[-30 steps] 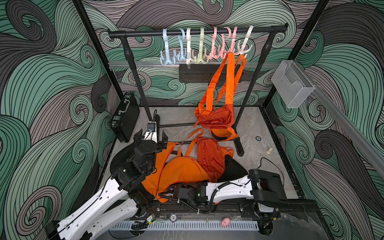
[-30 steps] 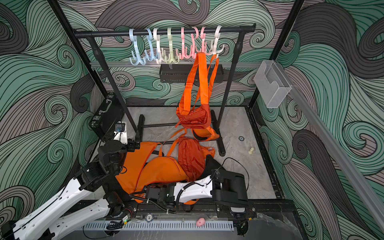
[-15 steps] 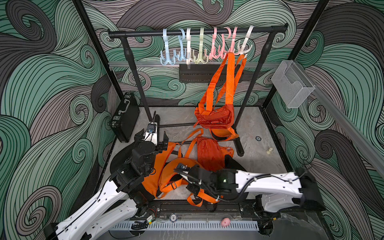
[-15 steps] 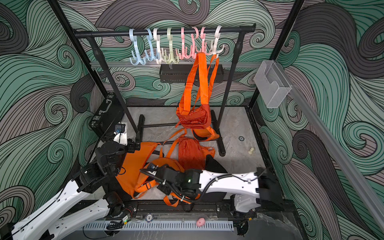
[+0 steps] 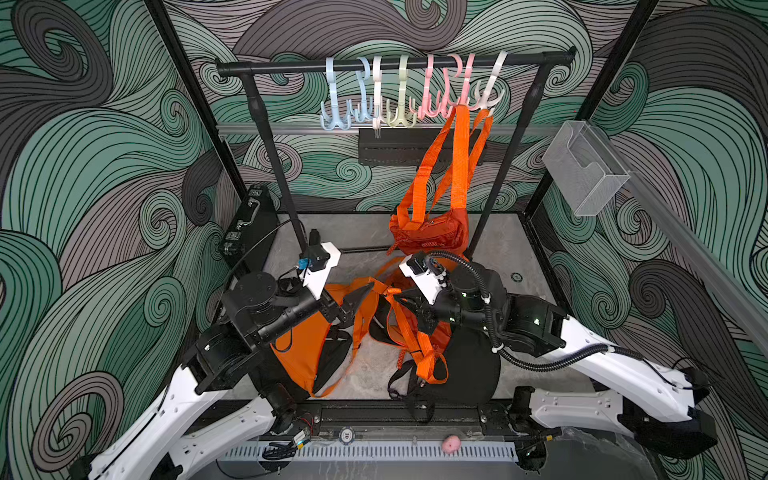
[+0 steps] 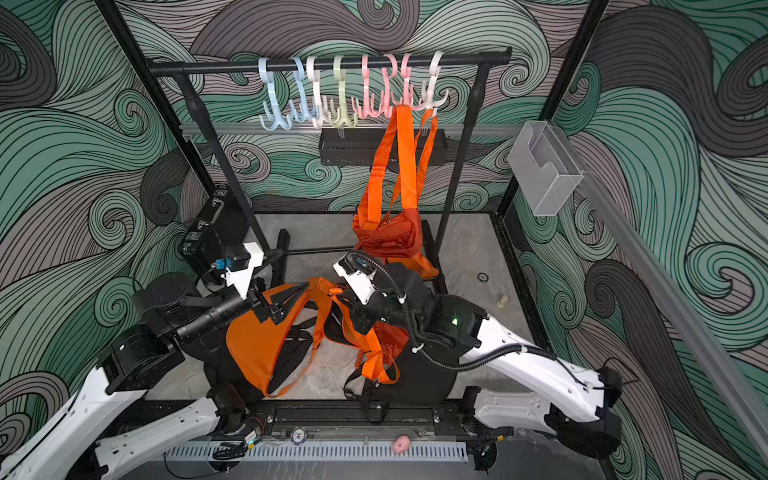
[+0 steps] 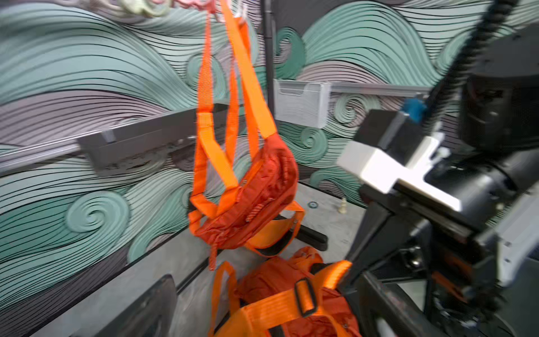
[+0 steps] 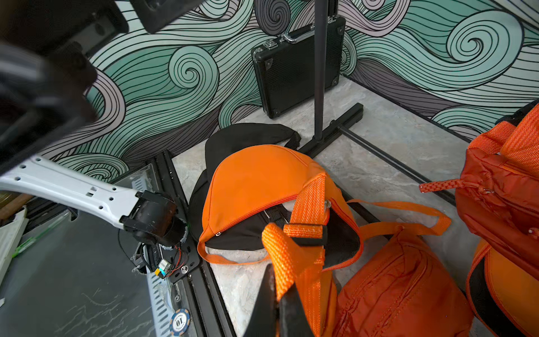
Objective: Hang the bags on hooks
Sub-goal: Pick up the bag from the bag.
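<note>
Above the heap of bags on the floor, the right gripper (image 8: 280,280) had lifted an orange strap (image 8: 284,251), which half a second before it held low near the front rail. Its fingers were pinched tight on the webbing just past a black buckle. The right arm, folded flat along that rail a second earlier, now stood raised, elbow out to the right and wrist reaching left. The strap appeared to run to the orange-and-black bag (image 8: 256,181), which still lay on the floor below the rack (image 5: 291,66), not on a hook.

The left arm had turned its gripper to the right. The left gripper (image 5: 355,305) pointed at the strap with fingers spread wide, just beside it; contact I could not tell.

A rust-orange bag (image 8: 402,291) lay under the right wrist. A hung bag (image 5: 430,232) dangled from the pastel hooks (image 5: 415,87) just behind that wrist, and a black case (image 5: 249,224) leaned against the left wall.
</note>
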Robot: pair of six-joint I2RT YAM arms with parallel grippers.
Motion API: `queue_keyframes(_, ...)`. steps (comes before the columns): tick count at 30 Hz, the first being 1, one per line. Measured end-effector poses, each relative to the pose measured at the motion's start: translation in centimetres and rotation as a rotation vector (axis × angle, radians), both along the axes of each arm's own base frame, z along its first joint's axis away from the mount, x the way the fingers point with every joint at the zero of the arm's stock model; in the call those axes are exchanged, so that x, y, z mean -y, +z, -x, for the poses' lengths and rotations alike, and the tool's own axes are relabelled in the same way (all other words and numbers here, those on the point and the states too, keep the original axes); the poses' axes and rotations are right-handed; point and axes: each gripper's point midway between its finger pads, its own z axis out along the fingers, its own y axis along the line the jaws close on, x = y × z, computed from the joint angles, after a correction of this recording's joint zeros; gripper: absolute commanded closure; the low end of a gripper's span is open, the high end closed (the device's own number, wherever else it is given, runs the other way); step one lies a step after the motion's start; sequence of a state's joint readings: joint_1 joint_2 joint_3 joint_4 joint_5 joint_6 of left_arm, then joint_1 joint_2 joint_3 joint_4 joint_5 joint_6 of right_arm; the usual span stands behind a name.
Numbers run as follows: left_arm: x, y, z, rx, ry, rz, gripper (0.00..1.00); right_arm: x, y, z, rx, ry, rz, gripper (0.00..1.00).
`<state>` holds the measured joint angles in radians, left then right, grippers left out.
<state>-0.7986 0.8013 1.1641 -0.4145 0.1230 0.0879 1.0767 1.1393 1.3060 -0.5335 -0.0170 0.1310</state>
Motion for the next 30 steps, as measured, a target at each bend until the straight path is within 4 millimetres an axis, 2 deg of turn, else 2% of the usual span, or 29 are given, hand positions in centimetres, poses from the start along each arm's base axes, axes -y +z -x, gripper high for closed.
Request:
queue_keyframes(3,2.5,-3.0,0.7,-0.083,-0.108,-0.095,0.03,0.2,0.2,0.3,-0.016,0.019,0.0,1.0)
queue_keyframes(5,3.5,-5.4,0.8,-0.141,-0.147,-0.168,0.04,0.3,0.3,0.5,-0.026,0.029,0.002,1.0)
queue_keyframes(8,4.1,-8.5,0.5,-0.201,-0.16,-0.262,0.06,0.5,0.3,1.0,-0.042,0.053,0.001,1.0)
queue_keyframes(11,4.1,-10.2,0.2,-0.214,-0.156,-0.303,0.09,0.6,0.4,1.7,-0.059,0.084,-0.002,1.0)
queue_keyframes(14,4.0,-10.7,-0.1,-0.21,-0.143,-0.311,0.12,0.5,0.4,2.4,-0.074,0.115,-0.009,1.0)
queue_keyframes(20,4.8,-9.1,-0.8,-0.162,-0.138,-0.254,0.2,0.2,0.4,3.5,-0.107,0.174,-0.019,1.0)
queue_keyframes(22,5.2,-9.3,-1.0,-0.167,-0.139,-0.252,0.24,0.2,0.4,3.7,-0.115,0.187,-0.022,1.0)
queue_keyframes(30,6.3,-9.9,-1.1,-0.205,-0.163,-0.227,0.68,0.3,-0.3,3.8,-0.14,0.196,-0.022,1.0)
